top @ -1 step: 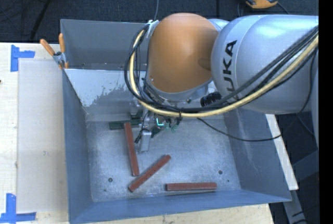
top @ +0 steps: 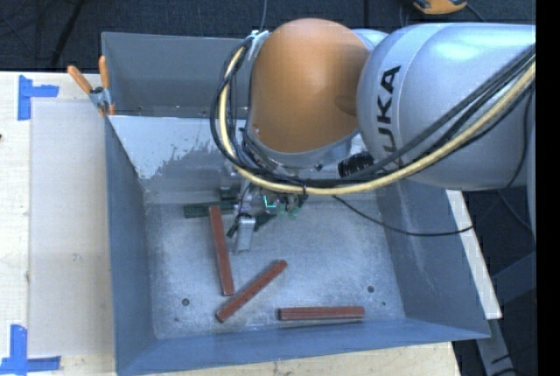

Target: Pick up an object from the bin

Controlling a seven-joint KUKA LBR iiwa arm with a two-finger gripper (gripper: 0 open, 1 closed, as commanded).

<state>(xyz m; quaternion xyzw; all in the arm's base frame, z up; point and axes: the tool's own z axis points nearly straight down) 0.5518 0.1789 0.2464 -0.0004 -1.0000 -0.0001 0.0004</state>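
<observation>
**Jaws low at the back of the bin, beside the top of a brown stick**

The arm [top: 455, 103] reaches in from the right, and its orange cover [top: 306, 86] hangs over the back half of the grey bin [top: 131, 226], wrapped in loops of cable. Below the cover the jaws are down near the bin floor, towards the back and a little left of centre. Whether they are open or closed cannot be told from this angle, and nothing can be seen between them.

Nearest to them is the upright stick [top: 220, 254], a flat reddish-brown strip running from back to front on the floor. Its far end lies just left of the jaws. They are right beside it, but I cannot say if they touch.

A small dark green piece [top: 198, 210] lies flat at the foot of the back wall, just left of that stick's far end.

Towards the front, a second reddish-brown strip, the slanted stick [top: 252, 289], lies on the diagonal, its lower end close to the near end of the first. A third, the level stick [top: 321, 312], lies crosswise along the front wall, just right of the slanted one and apart from it. Both are well clear of the jaws.
</observation>
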